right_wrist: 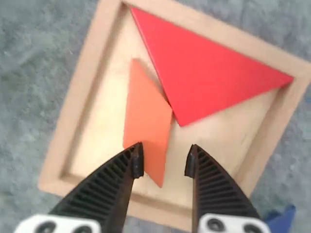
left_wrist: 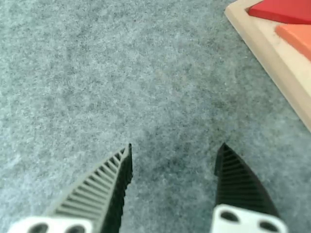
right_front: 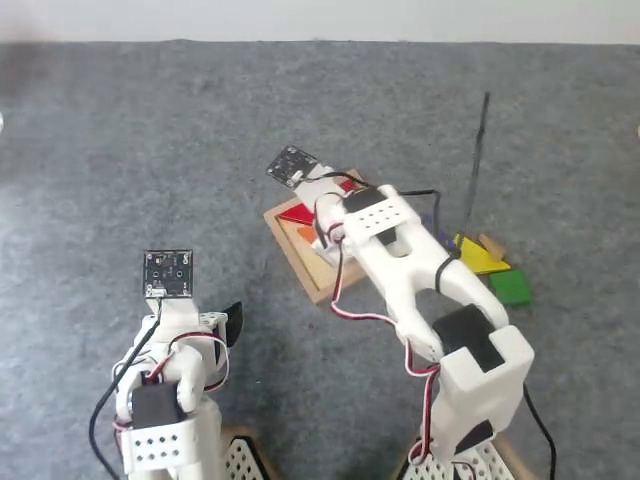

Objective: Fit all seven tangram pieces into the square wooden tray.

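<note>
High view showed the grey felt-covered bench (right_front: pixel 120 150) with the square wooden tray (right_wrist: pixel 77 97) near its middle, under the right arm. In the tray lay a large red triangle (right_wrist: pixel 204 77) and, touching its edge, an orange parallelogram (right_wrist: pixel 146 121). The right claw (right_wrist: pixel 164 162) hung partly open and empty, tips straddling one pointed end of the parallelogram. The left claw (left_wrist: pixel 173 155) gaped wide, empty, over bare bench beside the tray's corner. A yellow piece (right_front: pixel 480 258) and a green piece (right_front: pixel 512 288) lay outside the tray.
</note>
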